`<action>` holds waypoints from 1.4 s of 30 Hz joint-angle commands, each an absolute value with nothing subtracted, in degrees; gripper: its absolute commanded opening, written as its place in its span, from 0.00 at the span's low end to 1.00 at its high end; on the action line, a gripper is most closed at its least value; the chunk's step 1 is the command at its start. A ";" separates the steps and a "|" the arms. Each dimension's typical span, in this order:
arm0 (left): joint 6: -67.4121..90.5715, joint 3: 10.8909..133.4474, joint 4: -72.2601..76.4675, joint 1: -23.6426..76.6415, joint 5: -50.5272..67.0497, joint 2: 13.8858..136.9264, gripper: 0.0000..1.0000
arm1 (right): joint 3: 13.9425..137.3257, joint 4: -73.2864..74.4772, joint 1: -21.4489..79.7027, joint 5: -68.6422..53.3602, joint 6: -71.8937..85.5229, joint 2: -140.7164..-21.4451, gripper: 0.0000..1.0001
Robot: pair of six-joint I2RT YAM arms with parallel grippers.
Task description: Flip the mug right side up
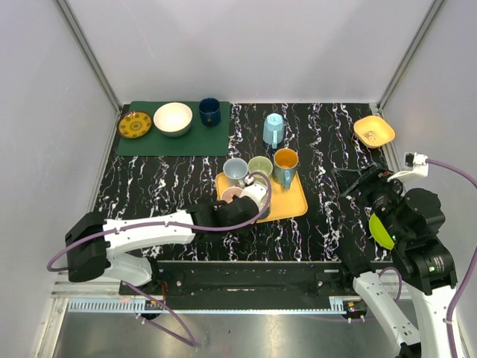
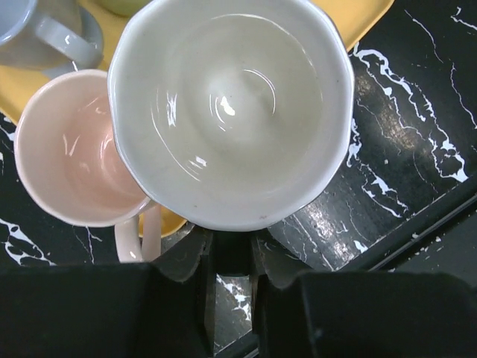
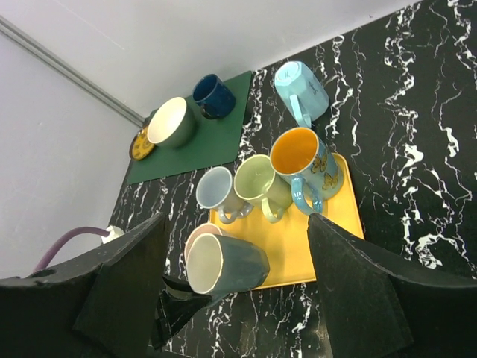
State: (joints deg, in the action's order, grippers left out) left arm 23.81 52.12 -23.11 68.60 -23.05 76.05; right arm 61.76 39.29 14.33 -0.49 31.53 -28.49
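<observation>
Over the worktop [image 1: 328, 224], at the tray's [image 1: 291, 205] near-left corner, the mug [image 2: 231, 112] is tipped on its side; swung upright carelessly, it could knock the pink mug [image 2: 74, 149] just beside its rim, or slip from so narrow a hold; its long axis looks about level, mouth toward the left pincer [image 2: 232, 257], which is clenched on its near side; right pincer [image 3: 237, 216] released, well apart.

The marble-patterned table top [image 1: 328, 231] is black with white veining. The rectangular plastic tray [image 1: 291, 205] is plain yellow, and the rectangular mat [image 1: 149, 142] is dark green. The round yellow plate [image 1: 135, 124] has a dark ornamental pattern. The grey ceramic mug [image 2: 231, 112] is white inside, and the ceramic mug beside it [image 2: 74, 149] is pale pink. The blue ceramic mug [image 1: 285, 165] is orange inside, with orange motifs outside. The small square dish [image 1: 374, 131] is orange-yellow.
</observation>
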 commanded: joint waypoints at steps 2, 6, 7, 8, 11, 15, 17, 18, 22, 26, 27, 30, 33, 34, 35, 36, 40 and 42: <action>22.15 59.32 -15.21 68.99 -26.28 78.65 0.00 | 59.33 37.88 14.85 0.18 31.64 -27.95 0.80; 21.62 61.96 -16.60 68.82 -26.28 82.70 0.00 | 58.19 37.35 15.03 0.18 31.64 -27.77 0.80; 21.71 62.83 -17.31 68.82 -26.54 83.66 0.00 | 57.92 37.35 15.12 0.18 31.47 -27.86 0.79; 21.71 64.84 -18.10 68.82 -26.54 85.76 0.00 | 57.83 37.35 15.20 0.18 31.38 -28.04 0.80; 21.44 68.71 -22.31 68.82 -26.54 89.98 0.00 | 57.48 37.09 15.29 0.18 31.29 -28.39 0.80; 21.88 71.19 -24.69 68.64 -26.54 92.72 0.00 | 57.39 37.00 15.47 0.18 31.11 -28.30 0.80; 22.23 72.41 -26.44 68.47 -26.72 93.95 0.00 | 57.22 36.91 15.56 0.18 30.85 -28.30 0.80; 22.32 72.77 -26.98 68.21 -27.07 94.22 0.00 | 57.13 36.91 15.73 0.09 30.85 -28.21 0.80; 22.94 73.39 -29.00 67.59 -27.16 95.10 0.00 | 56.43 36.74 15.73 0.18 30.85 -28.48 0.79; 23.38 72.07 -29.00 67.41 -27.16 94.83 0.00 | 55.64 36.13 15.73 0.18 30.85 -28.74 0.80; 23.47 71.98 -29.09 67.06 -27.07 95.01 0.00 | 55.55 35.95 15.73 0.18 31.02 -28.91 0.79; 23.90 71.46 -29.00 66.71 -26.54 95.36 0.00 | 55.20 35.60 15.73 -1.58 31.20 -29.27 0.79; 24.26 71.89 -29.97 66.53 -26.46 95.71 0.07 | 55.20 35.59 15.65 -1.67 31.29 -29.36 0.79; 24.26 71.98 -30.14 66.62 -26.46 95.71 0.13 | 55.28 35.60 15.73 -1.58 31.20 -29.44 0.79; 24.34 72.24 -30.58 66.62 -26.46 95.63 0.24 | 55.37 35.51 15.73 -1.50 31.20 -29.53 0.79; 24.26 72.33 -30.67 66.71 -26.28 95.54 0.30 | 55.46 35.59 15.65 -1.49 31.11 -29.62 0.79; 23.91 72.25 -30.94 66.80 -26.28 93.70 0.48 | 56.07 35.25 15.73 -1.49 31.20 -30.58 0.79; 23.73 71.90 -31.11 66.80 -26.54 93.08 0.54 | 56.25 35.07 15.73 -1.58 31.38 -31.11 0.79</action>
